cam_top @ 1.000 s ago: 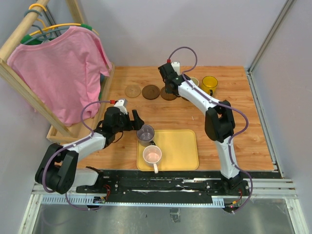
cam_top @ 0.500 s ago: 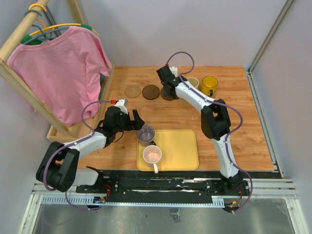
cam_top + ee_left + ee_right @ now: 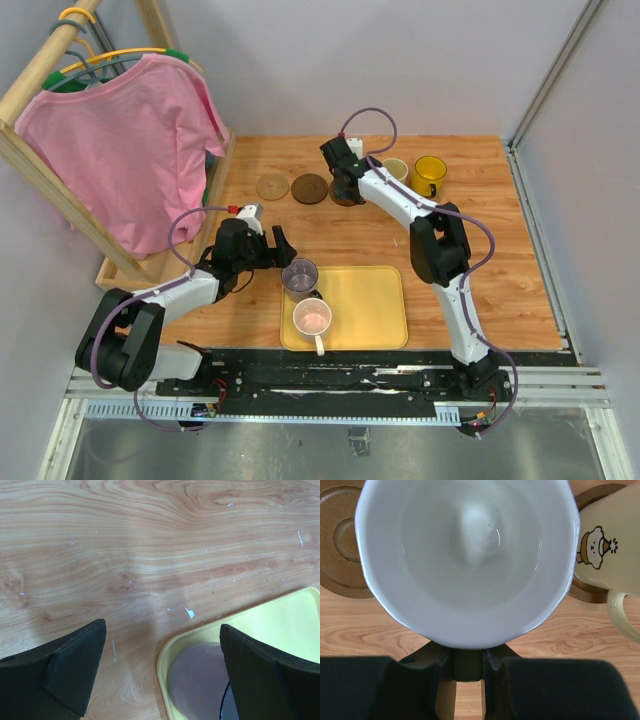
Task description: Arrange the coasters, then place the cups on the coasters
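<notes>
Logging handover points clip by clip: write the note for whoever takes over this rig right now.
Left gripper: jaws open, empty, next to the grey-purple cup in the yellow tray's far-left corner.
Right gripper: shut on the white cup's handle in the far row; whether it is set down can't be told.
Done: cream cup sits on a far coaster; yellow cup beside it, its coaster unseen.
Free: tan coaster, dark brown coaster.
Left: release white cup; move grey-purple cup and pink cup onto the free coasters.
</notes>
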Available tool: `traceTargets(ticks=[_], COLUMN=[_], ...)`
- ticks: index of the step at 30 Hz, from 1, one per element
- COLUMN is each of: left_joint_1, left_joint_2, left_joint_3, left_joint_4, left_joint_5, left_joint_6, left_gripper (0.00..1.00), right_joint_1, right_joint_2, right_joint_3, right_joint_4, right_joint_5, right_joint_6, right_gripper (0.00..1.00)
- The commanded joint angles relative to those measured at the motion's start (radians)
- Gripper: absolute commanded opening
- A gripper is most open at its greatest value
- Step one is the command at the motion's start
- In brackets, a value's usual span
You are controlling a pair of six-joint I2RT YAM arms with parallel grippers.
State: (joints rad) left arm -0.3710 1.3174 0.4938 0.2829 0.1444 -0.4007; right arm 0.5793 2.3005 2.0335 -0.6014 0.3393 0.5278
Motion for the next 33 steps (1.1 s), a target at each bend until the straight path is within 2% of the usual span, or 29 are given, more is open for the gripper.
traceTargets(ticks=[1, 4, 7, 10, 25, 29, 33], left_joint_1=[-0.007, -0.006, -0.007, -0.006, -0.006, -0.006, -0.006], left_joint_2=[0.006, 0.008, 0.011, 0.007, -0.050, -0.102, -0.173], left_joint_3=[0.009, 0.008, 0.007, 0.005, 0.000, -0.010, -0.024], left_joint_4=[0.011, 0.014, 0.017, 0.017, -0.001, -0.017, -0.053], left_joint_5=[0.015, 0.017, 0.018, 0.020, 0.019, 0.018, 0.030], left_joint_6=[0.009, 0.008, 0.007, 0.007, 0.012, 0.015, 0.014], left_gripper=[1.00, 1.00, 1.00, 1.00, 1.00, 1.00, 1.00], right_joint_1=[-0.009, -0.011, -0.011, -0.010, 0.013, 0.038, 0.062], right_joint_2=[0.001, -0.002, -0.020, -0.042, -0.193, -0.276, -0.400], right_joint_3=[0.046, 0.041, 0.011, -0.021, -0.187, -0.249, -0.352], right_joint_4=[0.037, 0.040, 0.065, 0.094, 0.148, 0.149, 0.172], right_joint_5=[0.011, 0.004, -0.012, -0.030, -0.012, 0.023, 0.055], right_joint_6=[0.019, 0.020, 0.018, 0.014, -0.001, -0.011, -0.018], right_gripper=[0.01, 0.10, 0.36, 0.49, 0.76, 0.85, 0.89])
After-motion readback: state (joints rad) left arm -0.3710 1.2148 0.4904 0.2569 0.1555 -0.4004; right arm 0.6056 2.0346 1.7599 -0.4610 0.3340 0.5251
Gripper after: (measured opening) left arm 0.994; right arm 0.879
